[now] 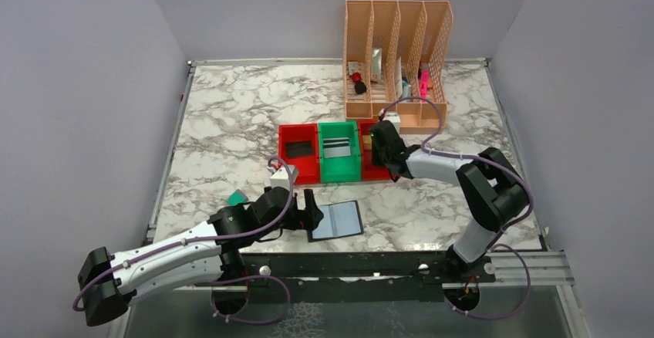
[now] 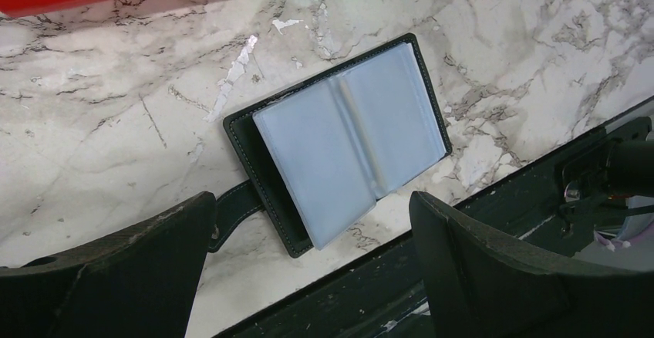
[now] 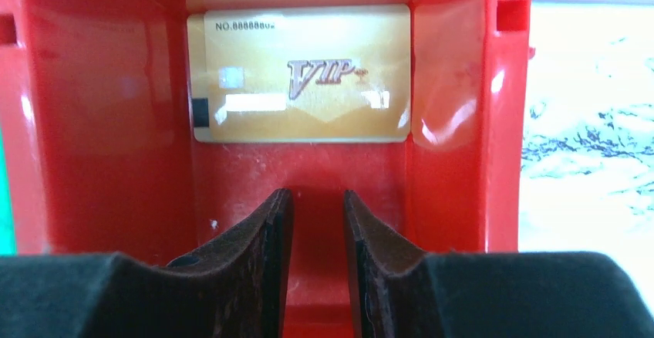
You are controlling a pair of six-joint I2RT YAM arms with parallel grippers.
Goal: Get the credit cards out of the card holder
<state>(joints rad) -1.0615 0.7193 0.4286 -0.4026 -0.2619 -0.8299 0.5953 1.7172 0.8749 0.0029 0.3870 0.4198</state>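
Left gripper [image 2: 312, 203] is spread wide over open card holder [image 2: 347, 137], frame centre; right gripper [image 3: 316, 195] is slightly parted, empty, below gold card [image 3: 301, 76].

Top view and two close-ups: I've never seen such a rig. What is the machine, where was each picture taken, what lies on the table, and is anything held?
Two robot arms are bolted to a table. The top view looks down; each close-up comes from a wrist camera. The left pincer hangs wide open near the card holder, which lies open. The right pincer, slightly parted and empty, points into a red bin holding a gold card. A green bin, another red bin and a rack stand nearby. Nothing is held.
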